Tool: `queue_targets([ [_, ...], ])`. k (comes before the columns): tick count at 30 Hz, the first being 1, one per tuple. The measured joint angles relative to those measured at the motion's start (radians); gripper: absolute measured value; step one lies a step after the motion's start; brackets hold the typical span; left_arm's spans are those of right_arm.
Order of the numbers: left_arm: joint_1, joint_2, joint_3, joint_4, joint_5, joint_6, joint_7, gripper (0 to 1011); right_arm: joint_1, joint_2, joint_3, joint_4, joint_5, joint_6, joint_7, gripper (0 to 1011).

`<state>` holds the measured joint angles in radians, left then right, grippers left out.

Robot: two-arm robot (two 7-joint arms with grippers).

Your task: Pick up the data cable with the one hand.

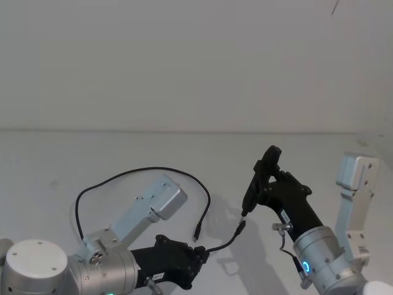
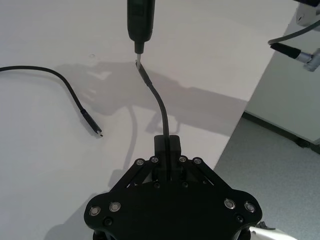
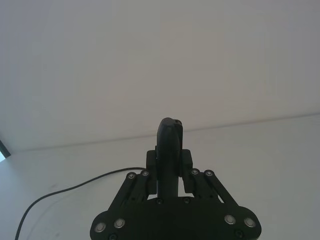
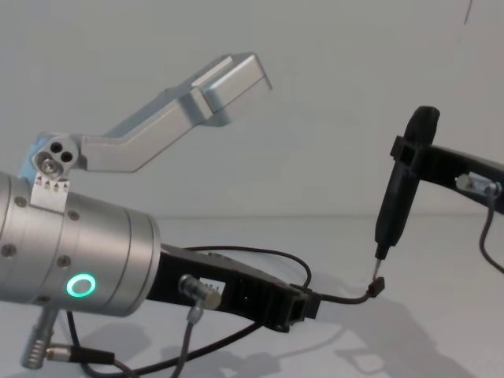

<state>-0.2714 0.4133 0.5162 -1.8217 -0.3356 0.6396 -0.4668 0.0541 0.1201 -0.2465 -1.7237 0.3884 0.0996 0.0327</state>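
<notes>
left pincer tight on data cable, right pincer on black tool

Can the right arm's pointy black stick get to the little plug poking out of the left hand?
Probably yes. The right gripper holds the slim black tool tip-down, close over the plug of the data cable, which the left gripper grips. Nothing lies between tip and plug.

data cable behind left arm, clipped at edge
</notes>
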Motion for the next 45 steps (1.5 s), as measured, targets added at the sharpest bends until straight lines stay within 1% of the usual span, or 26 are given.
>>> queue_targets([
  [19,0.001,0.002,0.0,-0.002,-0.001,0.001,-0.001,40,0.039,-0.023,0.02,0.082,-0.021,-0.034,0.014,279],
  [27,0.001,0.002,0.0,-0.002,-0.001,0.001,-0.001,40,0.047,-0.025,0.032,0.096,-0.023,-0.032,0.022,279],
  [33,0.001,0.002,0.0,-0.002,-0.001,0.001,-0.001,40,0.045,-0.022,0.044,0.089,-0.014,0.002,0.031,279],
  [37,0.001,0.002,0.0,-0.002,-0.001,0.001,-0.001,40,0.038,-0.018,0.051,0.074,0.004,0.035,0.039,279],
  [45,0.001,0.002,0.0,-0.002,-0.001,0.001,-0.001,40,0.024,-0.008,0.068,0.028,0.057,0.109,0.06,279],
])
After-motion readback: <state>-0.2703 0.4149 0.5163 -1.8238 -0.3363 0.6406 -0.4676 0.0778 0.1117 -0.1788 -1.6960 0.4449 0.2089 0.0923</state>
